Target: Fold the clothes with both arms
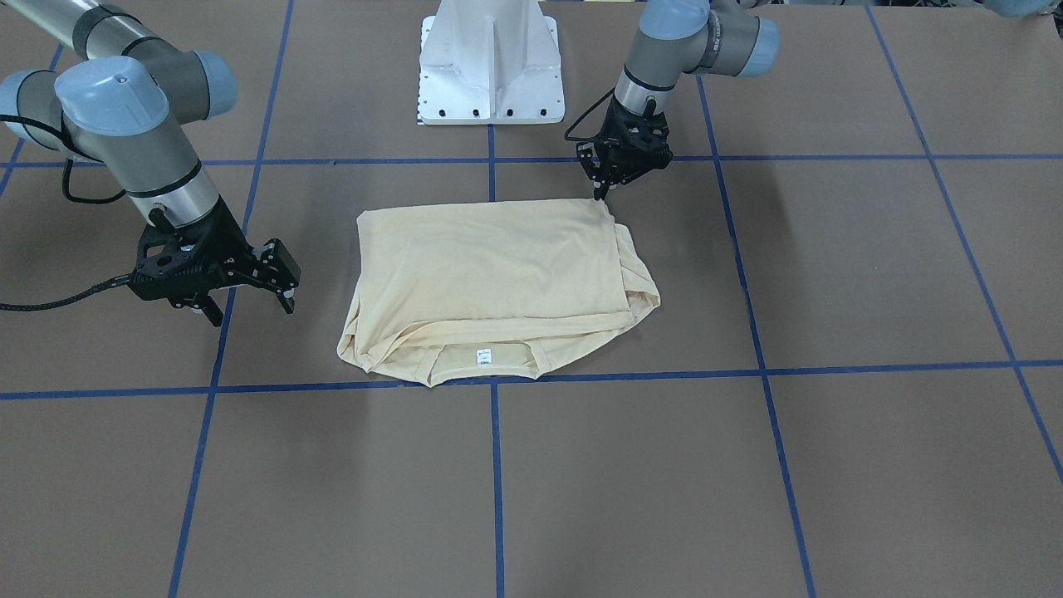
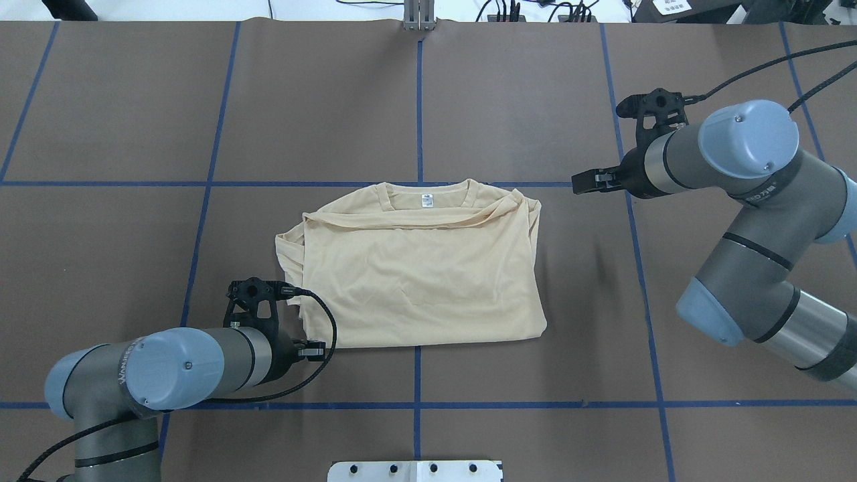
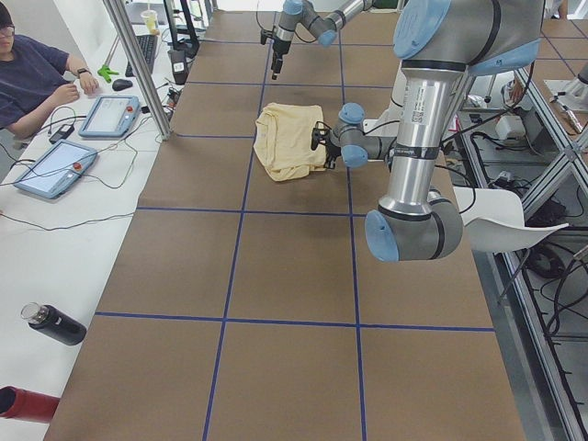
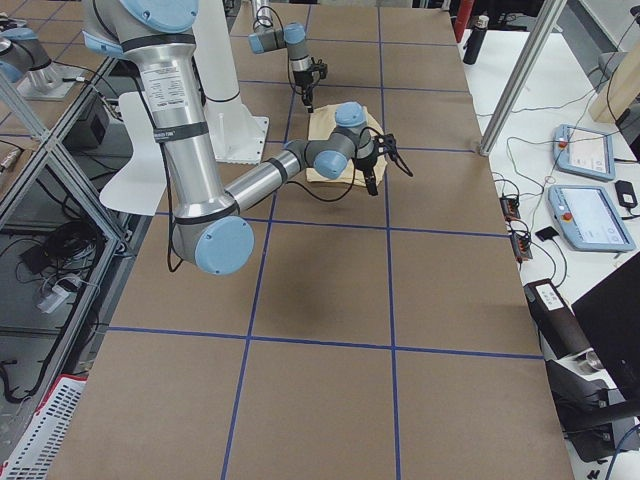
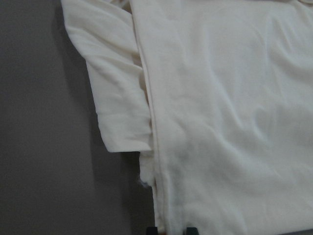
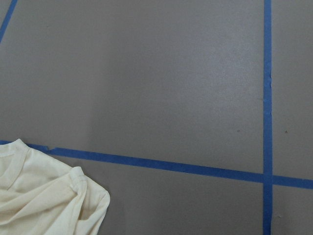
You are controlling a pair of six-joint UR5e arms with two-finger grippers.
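The pale cream-yellow T-shirt [image 1: 490, 266] lies folded into a rough rectangle on the brown table, one sleeve sticking out at the left and white neck label [image 2: 426, 199] facing up at the far edge. The print does not show. My left gripper [image 1: 598, 195] is low at the shirt's near left corner [image 2: 313, 349], shut on the fabric edge. The left wrist view shows cloth [image 5: 220, 98] between the fingertips [image 5: 152, 229]. My right gripper [image 1: 253, 314] is open and empty, hovering above the table to the right of the shirt [image 2: 582, 184]. Its wrist view shows mostly bare table and a corner of the shirt.
Blue tape lines [image 2: 418, 100] divide the table into squares. The white pedestal base [image 1: 492, 62] stands at the robot's edge. An operator [image 3: 28, 73] sits beside tablets [image 3: 55, 170] on a side table, with a black bottle [image 3: 50, 323] nearby.
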